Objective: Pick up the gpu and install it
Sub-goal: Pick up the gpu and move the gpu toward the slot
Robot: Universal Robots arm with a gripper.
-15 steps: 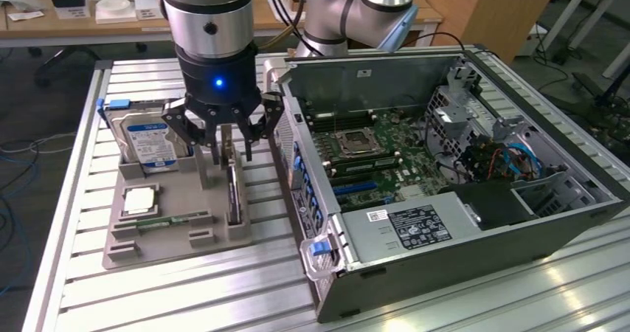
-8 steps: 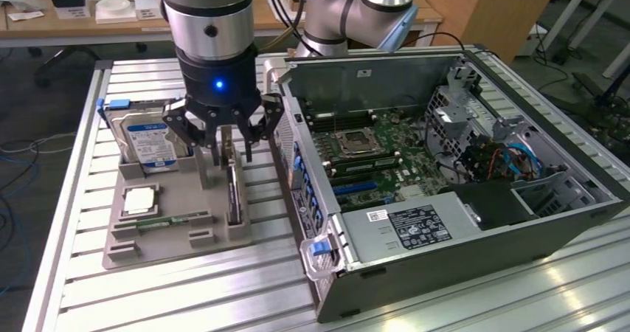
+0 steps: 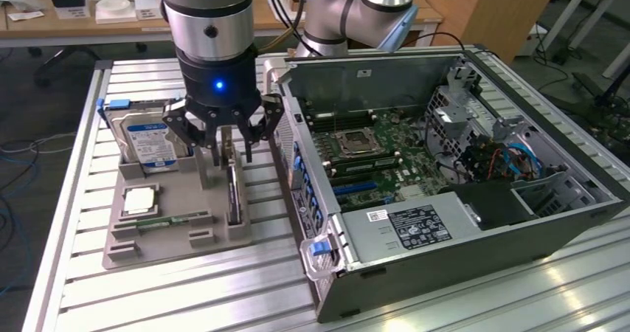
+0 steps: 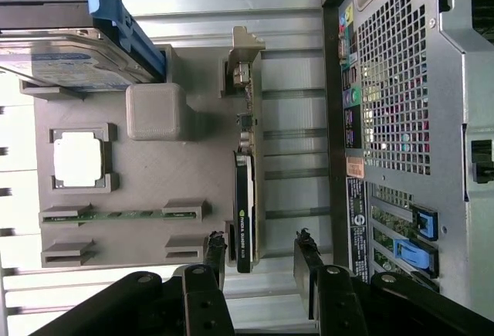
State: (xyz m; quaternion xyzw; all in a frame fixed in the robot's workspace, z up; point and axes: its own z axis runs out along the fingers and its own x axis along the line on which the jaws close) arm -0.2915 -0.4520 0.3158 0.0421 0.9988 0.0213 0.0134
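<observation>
Had the hand (image 3: 224, 146) partly open, gripping nothing, with the gpu (image 4: 244, 212) on edge in its tray (image 4: 193, 174) slot right below it, nearer one finger than the other, so I figured closing might skew or jam the card.

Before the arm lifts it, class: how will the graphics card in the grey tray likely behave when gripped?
Probably stiff: the graphics card looks like a flat rigid board with a metal bracket. Standing on its thin edge in the grey tray, it might tip if nudged sideways. Likely fragile: bare circuitry shows.
</observation>
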